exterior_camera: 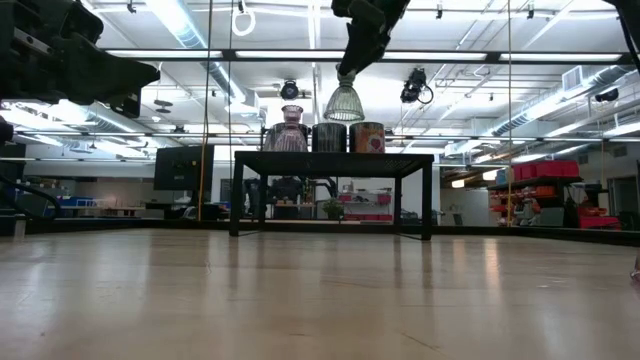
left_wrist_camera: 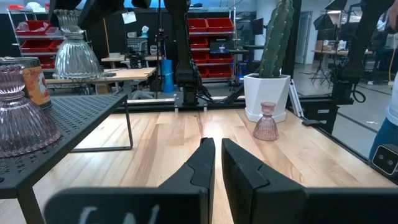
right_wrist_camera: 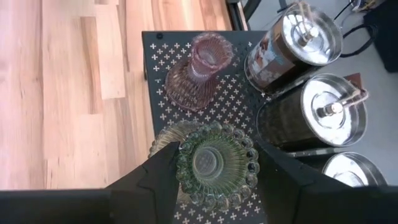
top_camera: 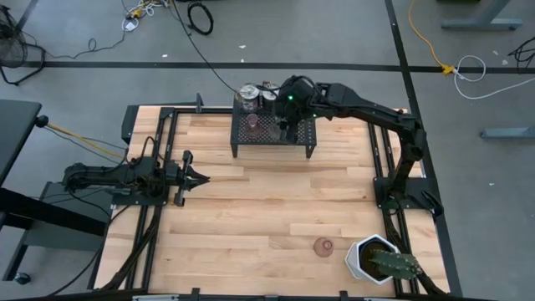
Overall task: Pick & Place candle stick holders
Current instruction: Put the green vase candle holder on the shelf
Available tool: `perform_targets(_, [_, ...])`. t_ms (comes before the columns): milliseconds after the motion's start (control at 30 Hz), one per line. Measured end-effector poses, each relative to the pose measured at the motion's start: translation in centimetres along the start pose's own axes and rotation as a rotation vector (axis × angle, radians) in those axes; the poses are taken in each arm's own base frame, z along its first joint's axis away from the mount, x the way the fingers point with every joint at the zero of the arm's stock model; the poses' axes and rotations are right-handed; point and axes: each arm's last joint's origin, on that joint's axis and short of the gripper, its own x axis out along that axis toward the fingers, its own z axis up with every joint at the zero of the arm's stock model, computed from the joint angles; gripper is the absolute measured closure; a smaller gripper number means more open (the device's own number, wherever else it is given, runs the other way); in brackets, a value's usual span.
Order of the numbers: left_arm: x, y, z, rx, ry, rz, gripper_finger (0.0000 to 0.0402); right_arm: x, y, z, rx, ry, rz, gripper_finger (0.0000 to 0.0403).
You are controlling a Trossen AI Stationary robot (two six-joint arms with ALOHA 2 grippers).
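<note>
Bright, even illumination from long ceiling strip lights (exterior_camera: 190, 25) in the low view; the pale wooden table top (exterior_camera: 320, 300) carries a soft sheen and only faint shadows. The shiny lids of the silvery metal can-shaped holders (right_wrist_camera: 329, 112) show glare in the right wrist view. Dark fingers (left_wrist_camera: 199, 171) are soft-focused close to the left wrist lens.
</note>
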Motion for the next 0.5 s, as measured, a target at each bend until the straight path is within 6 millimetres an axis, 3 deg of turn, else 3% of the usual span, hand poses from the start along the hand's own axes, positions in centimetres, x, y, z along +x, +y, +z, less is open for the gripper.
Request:
perform_targets(200, [0.0, 0.0, 0.0, 0.0, 0.0, 0.0, 0.0367, 0.2, 0.0, 0.1, 0.0, -0.003, -0.001, 0.0224])
perform_targets(500, [0.0, 0.0, 0.0, 0.0, 0.0, 0.0, 0.0367, 2.9, -0.2, 0.0, -0.013, 0.051, 0.005, 0.0224])
